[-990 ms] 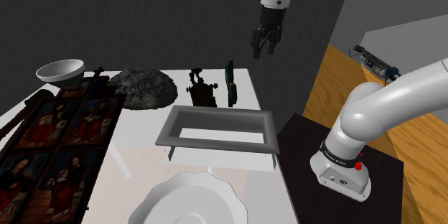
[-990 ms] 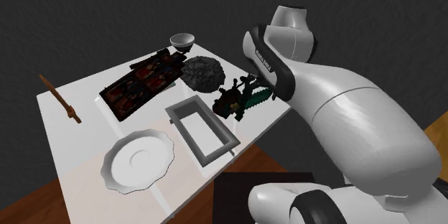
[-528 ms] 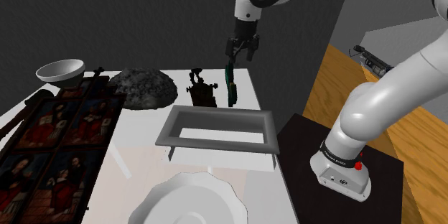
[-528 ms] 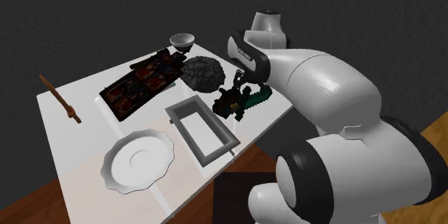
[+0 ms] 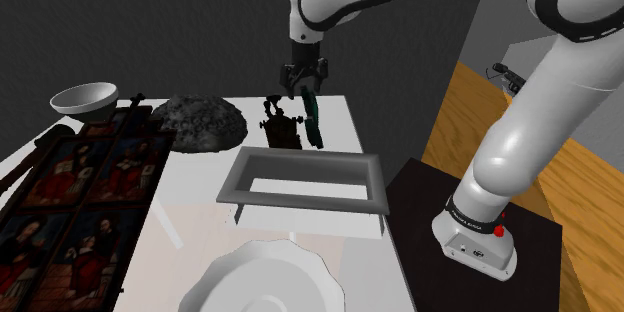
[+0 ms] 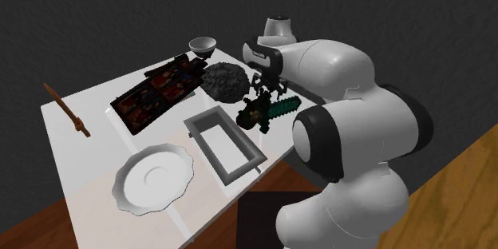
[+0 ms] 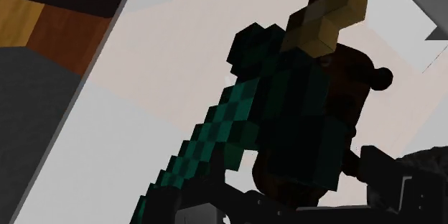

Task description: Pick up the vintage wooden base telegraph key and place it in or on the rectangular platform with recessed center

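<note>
The telegraph key (image 5: 282, 127) has a dark brown wooden base with dark metal parts and stands at the table's far side, just behind the grey rectangular platform (image 5: 300, 200) with its sunken middle. A green blocky sword (image 5: 314, 120) leans against the key's right side in the shoulder view. My gripper (image 5: 300, 82) hangs open just above the sword's top and the key, holding nothing. In the wrist view the sword (image 7: 237, 115) lies across the brown key (image 7: 348, 79), with both close ahead of the spread fingers. In the second exterior view the gripper (image 6: 260, 84) hovers over the key (image 6: 253, 112).
On the table stand a white bowl (image 5: 84, 97), a dark grey rocky lump (image 5: 205, 120), a dark red patterned panel (image 5: 80, 185) and a white scalloped plate (image 5: 265, 280). A wooden stick (image 6: 68, 112) lies at the left edge. The dark stand (image 5: 540, 260) sits beside the table.
The arm swung towards the shoulder view's left and came down from beyond the table edge to just over the sword and key. The sword's top now leans further left.
</note>
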You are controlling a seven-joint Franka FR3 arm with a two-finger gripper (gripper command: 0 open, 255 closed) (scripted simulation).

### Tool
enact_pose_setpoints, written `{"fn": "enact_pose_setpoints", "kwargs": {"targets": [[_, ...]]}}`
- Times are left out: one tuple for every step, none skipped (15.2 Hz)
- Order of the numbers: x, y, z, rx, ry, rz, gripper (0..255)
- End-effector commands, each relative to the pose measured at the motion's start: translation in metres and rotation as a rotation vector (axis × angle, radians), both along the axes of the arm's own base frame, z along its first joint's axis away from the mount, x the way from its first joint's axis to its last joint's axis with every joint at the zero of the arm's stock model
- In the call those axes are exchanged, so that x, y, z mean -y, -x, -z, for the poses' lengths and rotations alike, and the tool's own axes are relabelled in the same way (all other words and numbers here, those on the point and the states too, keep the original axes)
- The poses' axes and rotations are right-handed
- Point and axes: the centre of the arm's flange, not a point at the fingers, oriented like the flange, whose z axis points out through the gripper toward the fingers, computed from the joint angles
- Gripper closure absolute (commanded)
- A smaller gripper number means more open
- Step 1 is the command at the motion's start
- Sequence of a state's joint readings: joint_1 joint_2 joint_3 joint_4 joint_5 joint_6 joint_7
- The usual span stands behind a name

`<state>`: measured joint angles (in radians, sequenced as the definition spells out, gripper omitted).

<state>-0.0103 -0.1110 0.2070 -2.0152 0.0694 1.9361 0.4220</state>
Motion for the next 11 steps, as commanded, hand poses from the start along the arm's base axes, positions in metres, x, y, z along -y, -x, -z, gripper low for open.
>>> {"fn": "enact_pose_setpoints", "kwargs": {"targets": [[-0.008, -0.022, 0.015, -0.001, 0.007, 0.025, 0], [-0.012, -0.034, 0.021, -0.002, 0.011, 0.037, 0], [-0.015, -0.045, 0.027, -0.003, 0.015, 0.049, 0], [-0.018, -0.057, 0.033, -0.004, 0.019, 0.060, 0], [-0.021, -0.069, 0.039, -0.004, 0.022, 0.072, 0], [-0.024, -0.080, 0.044, -0.005, 0.026, 0.084, 0], [-0.027, -0.092, 0.050, -0.006, 0.030, 0.096, 0], [-0.028, -0.095, 0.052, -0.006, 0.031, 0.099, 0], [-0.028, -0.095, 0.057, -0.006, 0.031, 0.099, 0], [-0.028, -0.095, 0.063, -0.006, 0.031, 0.099, 0], [-0.028, -0.095, 0.068, -0.006, 0.031, 0.099, 0]]}}
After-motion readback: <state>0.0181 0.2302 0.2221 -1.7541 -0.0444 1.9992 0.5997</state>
